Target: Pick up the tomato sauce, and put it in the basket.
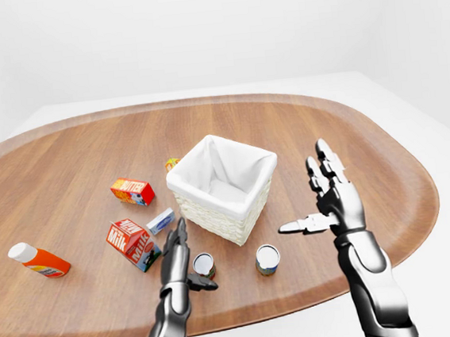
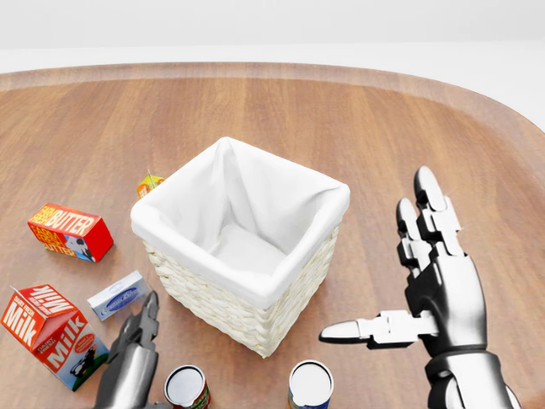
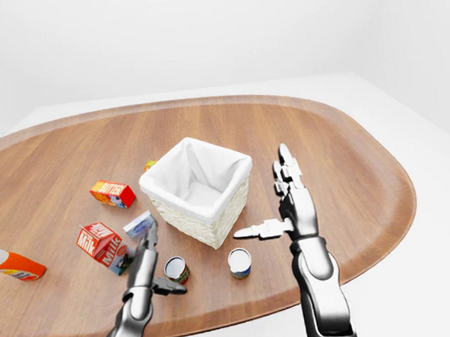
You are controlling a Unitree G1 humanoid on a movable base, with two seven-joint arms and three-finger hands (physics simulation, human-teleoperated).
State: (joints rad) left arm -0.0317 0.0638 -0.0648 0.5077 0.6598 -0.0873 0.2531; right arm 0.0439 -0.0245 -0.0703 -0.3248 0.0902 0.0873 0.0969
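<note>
The tomato sauce, a red-labelled can [image 2: 187, 388], stands upright at the bottom of the head view, below the basket's left corner. My left hand [image 1: 187, 260] is open just left of the can, fingers pointing up and thumb reaching toward it, not closed round it. The wicker basket [image 2: 221, 298] with a white cloth liner sits in the middle of the wooden table and holds nothing. My right hand [image 2: 375, 256] is open to the right of the basket, fingers spread upward and thumb pointing left, holding nothing.
A second can [image 2: 311, 385] stands right of the red one. Left of the basket lie a butter box [image 2: 70, 232], a milk carton [image 2: 51, 335], a small blue-white box [image 2: 117, 295] and a small orange carton [image 2: 151, 183]. An orange bottle [image 1: 38, 260] lies far left.
</note>
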